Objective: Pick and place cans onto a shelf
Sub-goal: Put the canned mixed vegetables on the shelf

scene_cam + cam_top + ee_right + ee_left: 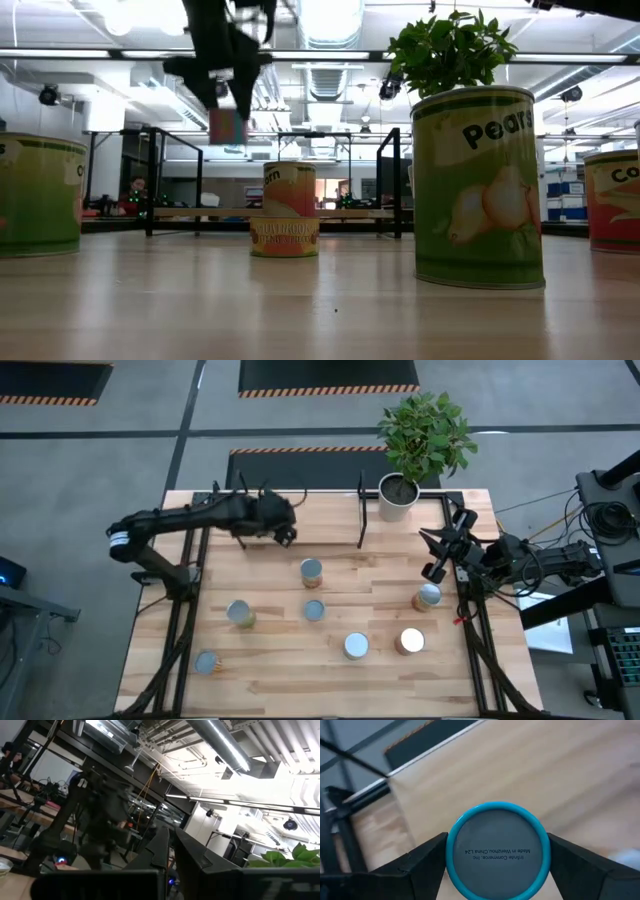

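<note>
Blue-rimmed, the can [499,851] sits clamped between the fingers of the left gripper [283,530], carried high at the upper left of the overhead frame over the shelf [330,510]. Released off the board's edge, it could tip or roll away. That arm stretches inward, wrist bent down. The right gripper [440,550], closed and empty, waits raised at the right edge.

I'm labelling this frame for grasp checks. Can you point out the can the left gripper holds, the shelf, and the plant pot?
held can [497,851]: left wrist view, middle of its round blue-rimmed top.
shelf [215,212]: low view, bare stretch of its wooden board.
plant pot [397,503]: high view, its white side wall.
</note>
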You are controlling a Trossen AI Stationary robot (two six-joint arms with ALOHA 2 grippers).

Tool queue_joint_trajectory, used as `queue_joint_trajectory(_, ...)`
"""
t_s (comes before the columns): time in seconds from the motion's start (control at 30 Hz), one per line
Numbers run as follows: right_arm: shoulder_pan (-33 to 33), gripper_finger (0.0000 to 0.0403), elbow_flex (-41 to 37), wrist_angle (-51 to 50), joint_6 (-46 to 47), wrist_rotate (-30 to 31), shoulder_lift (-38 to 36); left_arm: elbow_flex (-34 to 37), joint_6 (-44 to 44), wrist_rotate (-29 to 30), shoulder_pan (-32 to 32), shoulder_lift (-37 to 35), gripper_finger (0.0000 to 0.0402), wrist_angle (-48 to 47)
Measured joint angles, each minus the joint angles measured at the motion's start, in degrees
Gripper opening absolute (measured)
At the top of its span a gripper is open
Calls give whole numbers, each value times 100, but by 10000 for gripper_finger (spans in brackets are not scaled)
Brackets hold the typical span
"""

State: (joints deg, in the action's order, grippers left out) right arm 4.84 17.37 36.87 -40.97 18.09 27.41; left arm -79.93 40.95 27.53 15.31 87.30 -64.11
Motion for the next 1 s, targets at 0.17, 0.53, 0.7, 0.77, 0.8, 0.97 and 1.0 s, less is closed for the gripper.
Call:
queue_joint_trajectory(0.17,0,18,0,-60,-2,1,-1,298,-530,-27,583,216,288,215)
queue_joint_trajectory(0.53,0,18,0,-62,-12,2,-1,782,-1622,-765,1199,545,288,1168)
queue_joint_trajectory(0.7,0,18,0,-62,-15,2,1,930,-922,-757,1268,683,288,1184)
queue_joint_trajectory(0.77,0,18,0,-62,-15,2,-1,994,-900,-759,1262,707,288,1190)
queue_joint_trajectory(0.8,0,18,0,-62,-15,2,-1,1017,-892,-758,1258,707,288,1187)
queue_joint_trajectory(0.97,0,18,0,-66,-17,2,-1,1026,-633,-714,1255,707,289,1209)
queue_joint_trajectory(1.0,0,18,0,-66,-15,2,-1,1026,-585,-709,1255,707,291,1210)
